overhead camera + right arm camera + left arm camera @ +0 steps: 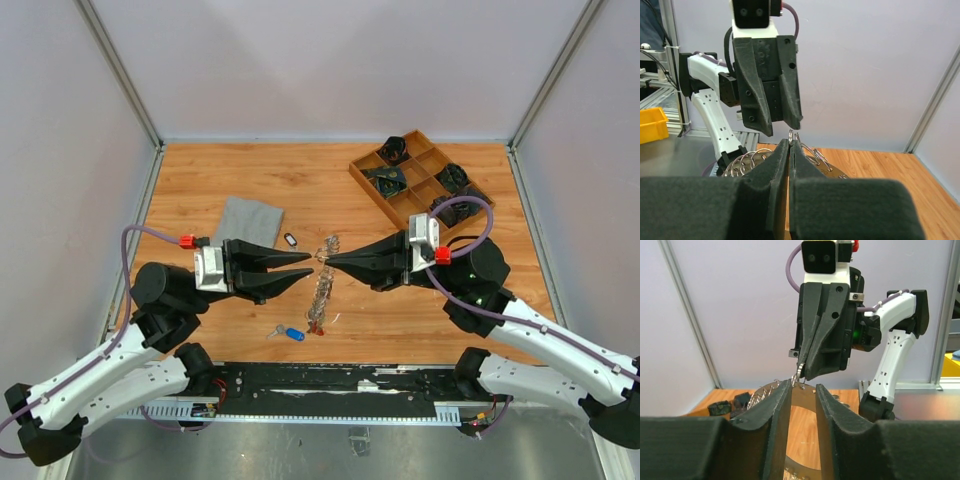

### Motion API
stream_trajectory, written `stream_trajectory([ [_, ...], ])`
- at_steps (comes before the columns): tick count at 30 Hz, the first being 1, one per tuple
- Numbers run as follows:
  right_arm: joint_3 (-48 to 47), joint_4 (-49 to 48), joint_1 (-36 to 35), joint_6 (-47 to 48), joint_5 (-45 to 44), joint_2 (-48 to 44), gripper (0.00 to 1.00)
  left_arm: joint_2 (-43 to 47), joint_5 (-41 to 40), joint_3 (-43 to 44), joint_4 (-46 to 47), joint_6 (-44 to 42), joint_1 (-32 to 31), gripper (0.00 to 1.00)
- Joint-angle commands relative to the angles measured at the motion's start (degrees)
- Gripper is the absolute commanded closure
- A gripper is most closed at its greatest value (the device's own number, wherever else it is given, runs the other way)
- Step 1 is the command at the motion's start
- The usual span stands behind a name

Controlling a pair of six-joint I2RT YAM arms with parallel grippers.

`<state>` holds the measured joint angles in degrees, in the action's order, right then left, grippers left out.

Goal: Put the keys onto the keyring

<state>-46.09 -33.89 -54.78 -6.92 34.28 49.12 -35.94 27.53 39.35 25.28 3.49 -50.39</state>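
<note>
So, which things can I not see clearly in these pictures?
1. Top view: the spot where the right gripper pinches the keyring is too small to make out.
2. Left wrist view: the fingers of the left gripper hide most of the keys.
3. Top view: the dark items in the wooden tray are too small to name.

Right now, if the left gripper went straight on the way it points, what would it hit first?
Probably the keyring, hanging from the shut right gripper just ahead of the left gripper. The right gripper's tips come right behind it, though depth is hard to judge.
</note>
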Motion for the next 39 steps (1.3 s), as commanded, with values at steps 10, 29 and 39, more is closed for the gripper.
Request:
stream_trajectory([
  [10,-1.9,-2.8,-1.1,2.1,-3.6,-1.2,1.0,-0.7,5.0,-0.9,-0.4,-0.1,-0.3,0.88],
  [29,-1.9,-3.1,-1.6,2.4,-0.2,-0.8,1.0,-1.5,2.9,-1.0,0.7,-0.2,-0.3,0.82],
  [39,-1.8,-3.2,-1.6,2.7,0.4,-0.9,1.0,-0.9,2.2,-1.6,0.6,0.2,-0.3,0.8],
])
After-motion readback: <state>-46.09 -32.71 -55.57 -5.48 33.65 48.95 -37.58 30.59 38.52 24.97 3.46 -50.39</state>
